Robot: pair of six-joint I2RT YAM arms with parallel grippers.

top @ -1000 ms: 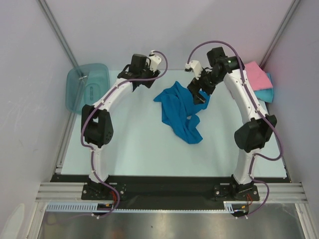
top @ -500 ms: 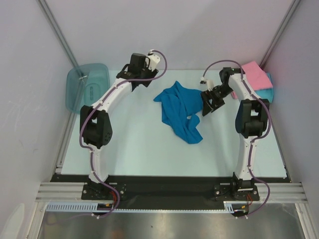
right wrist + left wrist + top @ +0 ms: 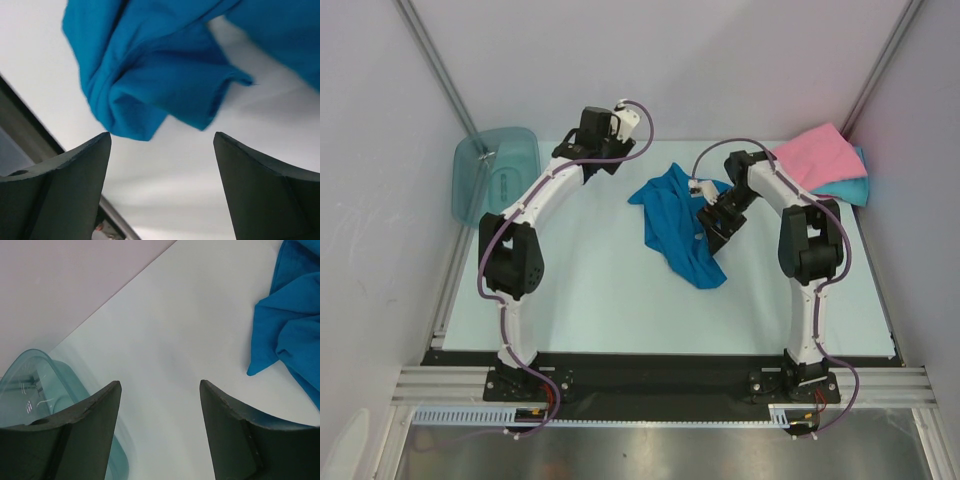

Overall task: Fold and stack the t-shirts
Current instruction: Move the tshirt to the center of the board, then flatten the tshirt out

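A deep blue t-shirt (image 3: 675, 225) lies crumpled on the white table (image 3: 590, 290), a little behind its middle. My right gripper (image 3: 716, 222) hangs open at the shirt's right edge; in the right wrist view the blue cloth (image 3: 165, 75) bunches just beyond the open right gripper (image 3: 161, 135), with only bare table between the fingers. At the back right corner a pink t-shirt (image 3: 818, 155) rests on a turquoise t-shirt (image 3: 847, 188). My left gripper (image 3: 603, 163) is open and empty at the back left, apart from the blue shirt (image 3: 295, 325), over bare table (image 3: 160, 382).
A translucent teal plastic bin (image 3: 495, 175) stands at the back left corner, close to the left gripper, its rim (image 3: 30, 385) showing in the left wrist view. Grey walls enclose the table on three sides. The arm bases sit on a black rail at the near edge.
My right arm has swung from the back right toward the near side, ending at the blue shirt's right edge and uncovering the pink shirt. The left arm has not moved.
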